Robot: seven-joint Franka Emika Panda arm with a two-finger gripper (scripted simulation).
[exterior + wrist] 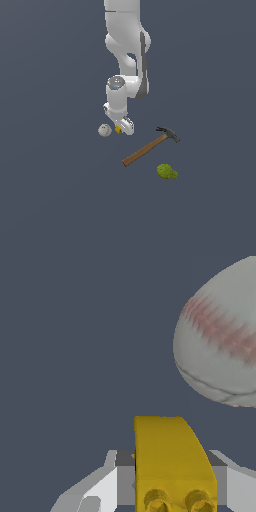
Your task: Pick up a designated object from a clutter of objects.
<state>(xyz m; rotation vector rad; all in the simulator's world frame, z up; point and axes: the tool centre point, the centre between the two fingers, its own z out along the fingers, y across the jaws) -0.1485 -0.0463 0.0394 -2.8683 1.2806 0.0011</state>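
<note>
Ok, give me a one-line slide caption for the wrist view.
Wrist view: a yellow block sits between the gripper fingers, with the white baseball close beside it on the grey floor.

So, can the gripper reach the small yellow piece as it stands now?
Probably yes. The gripper is down at the yellow piece, which sits between its fingers. The white ball lies beside it, apart.

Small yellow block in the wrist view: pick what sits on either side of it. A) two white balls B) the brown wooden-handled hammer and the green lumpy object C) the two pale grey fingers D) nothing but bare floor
C: the small yellow block stands between the two pale grey fingers, with the white red-stitched ball apart from it, farther off.
</note>
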